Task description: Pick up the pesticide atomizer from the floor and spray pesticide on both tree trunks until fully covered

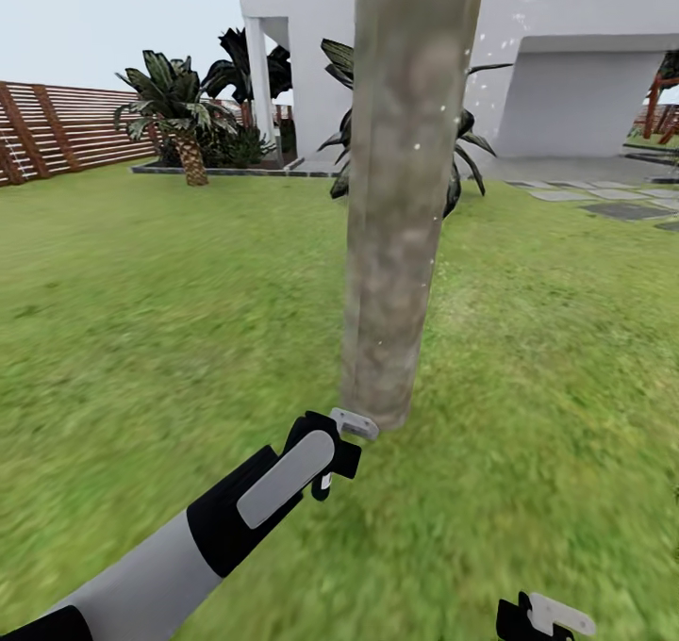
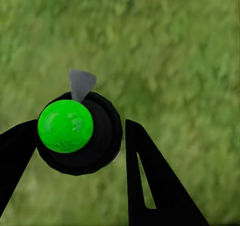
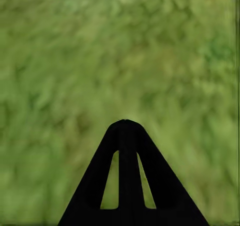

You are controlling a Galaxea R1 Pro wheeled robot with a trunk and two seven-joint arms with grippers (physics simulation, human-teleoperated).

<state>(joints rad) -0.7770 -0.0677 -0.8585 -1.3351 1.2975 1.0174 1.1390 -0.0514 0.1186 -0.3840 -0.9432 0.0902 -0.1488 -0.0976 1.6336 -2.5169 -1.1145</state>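
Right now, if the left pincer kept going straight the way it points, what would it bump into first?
Probably the lawn. The left pincer, holding the atomizer, looks along its fingers at grass. From the head camera the trunk stands close beside it, so depth is uncertain.

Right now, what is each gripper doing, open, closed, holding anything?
Left gripper: shut on the pesticide atomizer.
Right gripper: shut, empty.
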